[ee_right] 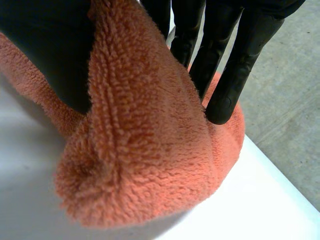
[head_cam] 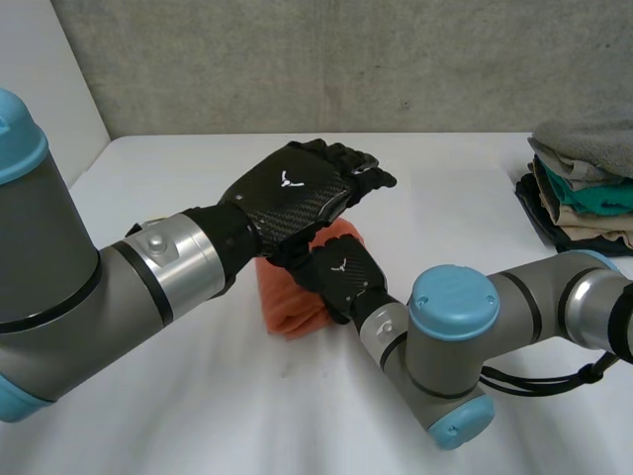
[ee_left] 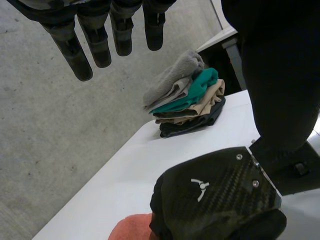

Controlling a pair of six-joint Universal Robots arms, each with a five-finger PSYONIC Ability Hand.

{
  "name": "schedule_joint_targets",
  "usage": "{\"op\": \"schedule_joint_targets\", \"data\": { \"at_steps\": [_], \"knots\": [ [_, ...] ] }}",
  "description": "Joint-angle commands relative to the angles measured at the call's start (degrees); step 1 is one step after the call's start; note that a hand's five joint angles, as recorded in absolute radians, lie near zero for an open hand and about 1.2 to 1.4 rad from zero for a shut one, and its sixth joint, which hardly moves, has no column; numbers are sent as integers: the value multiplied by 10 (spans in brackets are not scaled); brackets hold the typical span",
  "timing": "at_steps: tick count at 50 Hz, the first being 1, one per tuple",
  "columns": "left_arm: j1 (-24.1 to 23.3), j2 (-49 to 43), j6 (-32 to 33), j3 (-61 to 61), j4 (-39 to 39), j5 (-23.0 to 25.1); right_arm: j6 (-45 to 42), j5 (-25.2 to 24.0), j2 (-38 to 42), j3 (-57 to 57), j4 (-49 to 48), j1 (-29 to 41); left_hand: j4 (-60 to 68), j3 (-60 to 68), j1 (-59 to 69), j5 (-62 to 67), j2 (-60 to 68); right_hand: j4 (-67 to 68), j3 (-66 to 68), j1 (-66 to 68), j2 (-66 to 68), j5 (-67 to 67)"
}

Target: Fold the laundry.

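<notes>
On the tabletop, the right robot hand pinches the towel, likely to secure its fold; the left robot hand hovers above, fingers straight, empty.

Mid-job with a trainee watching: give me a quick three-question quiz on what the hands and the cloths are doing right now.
1. True or false: the left hand has its fingers curled round the orange towel.
2. Which hand pinches the orange towel between thumb and fingers? A) left hand B) right hand C) neither
3. Fill in: the cloth on top of the stack of folded laundry is ____.

Key: 1 false: its fingers are straight, above the towel. 2 B. 3 grey.
</notes>
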Motion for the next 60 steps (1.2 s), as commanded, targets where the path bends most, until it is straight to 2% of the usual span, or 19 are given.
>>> {"op": "schedule_joint_targets", "data": {
  "at_steps": [1, 7, 13, 18, 24, 31, 34, 41, 47, 53, 56, 60],
  "knots": [
    [15, 1, 0, 2, 0, -1, -7, -1, -26, 8, 6, -41, -3, -7, 4, -13, -2, 123, 151, 303, 137, 192],
    [36, 16, -11, 2, 1, -8, -14, -18, -45, -1, 7, -102, -1, -5, 5, -12, -1, 123, 151, 303, 137, 192],
    [56, 27, -38, 7, 6, -13, -30, -87, -65, -55, -1, -149, 0, -4, 7, -10, 1, 123, 151, 303, 137, 192],
    [69, 29, -62, 7, 22, -13, -26, -110, -74, -151, -4, -180, -1, -5, 5, -12, -1, 123, 151, 303, 137, 192],
    [70, 29, -75, 7, 26, -14, -21, -105, -76, -274, -10, -242, 2, -2, 9, -8, 3, 123, 151, 303, 137, 192],
    [68, 29, -76, 5, 26, -14, 47, -118, -45, -397, -17, -348, 2, -2, 9, -8, 3, 123, 151, 303, 137, 192],
    [67, 29, -76, 3, 26, -14, 91, -147, -19, -426, -24, -403, 2, -2, 9, -8, 3, 123, 151, 303, 137, 192],
    [64, 29, -76, 0, 26, -14, 126, -221, 23, -391, -70, -488, 2, -2, 9, -8, 3, 123, 151, 303, 137, 192],
    [64, 28, -75, -2, 26, -14, 155, -283, 47, -303, -102, -562, 2, -2, 9, -8, 3, 123, 151, 303, 137, 192],
    [63, 23, -76, -3, 26, -23, 156, -373, 43, -214, -107, -614, 2, -2, 9, -8, 3, 123, 151, 303, 137, 192],
    [61, 22, -76, -4, 27, -31, 155, -402, 34, -189, -107, -628, 2, -2, 9, -8, 3, 123, 151, 303, 137, 192],
    [60, 21, -76, -7, 28, -32, 159, -410, 20, -186, -107, -638, 2, -2, 9, -8, 3, 123, 151, 303, 137, 192]
  ]
}}
